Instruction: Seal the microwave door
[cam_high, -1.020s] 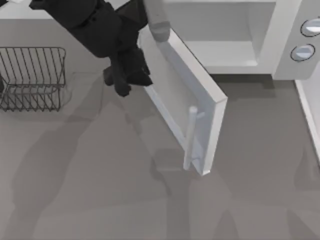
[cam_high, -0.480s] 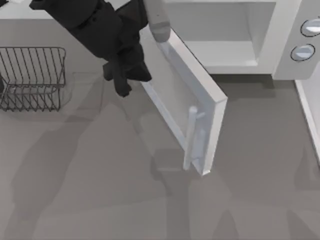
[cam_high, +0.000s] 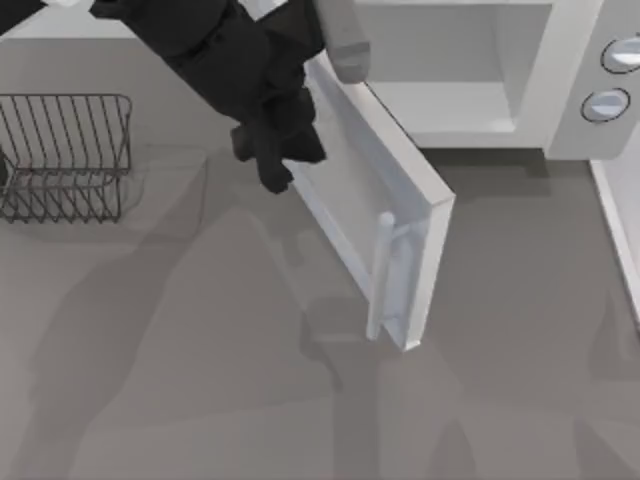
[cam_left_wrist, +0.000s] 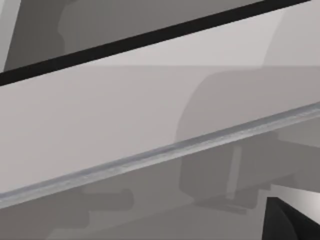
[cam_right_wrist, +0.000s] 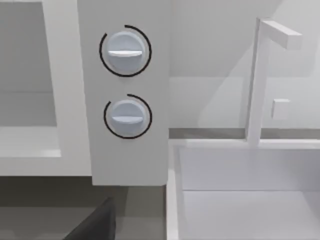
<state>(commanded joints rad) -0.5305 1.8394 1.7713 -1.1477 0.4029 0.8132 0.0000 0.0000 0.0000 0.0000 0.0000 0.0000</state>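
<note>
The microwave door (cam_high: 352, 205) stands wide open, swung out from the white microwave (cam_high: 572, 120) toward the table's front. Its pale bar handle (cam_high: 381, 276) is near the free edge. My left gripper (cam_high: 275, 162), black, hangs at the door's outer face near the hinge side, left of the panel and close to it; whether it touches is not clear. In the left wrist view the door's pale panel (cam_left_wrist: 120, 125) lies very close, with a dark finger (cam_left_wrist: 290, 222) at the corner. The right wrist view faces the microwave's two knobs (cam_right_wrist: 125, 51), with a dark part of my right gripper (cam_right_wrist: 95, 226) at the edge.
A wire basket (cam_high: 65, 155) stands at the table's left. The open microwave cavity (cam_high: 450, 95) is behind the door. A white sink (cam_right_wrist: 240, 200) with a faucet (cam_right_wrist: 257, 80) lies to the right of the microwave. Bare grey tabletop (cam_high: 200, 380) spreads in front.
My left gripper has shifted to the right and slightly forward, closer to the door's outer face. The door itself has not visibly swung.
</note>
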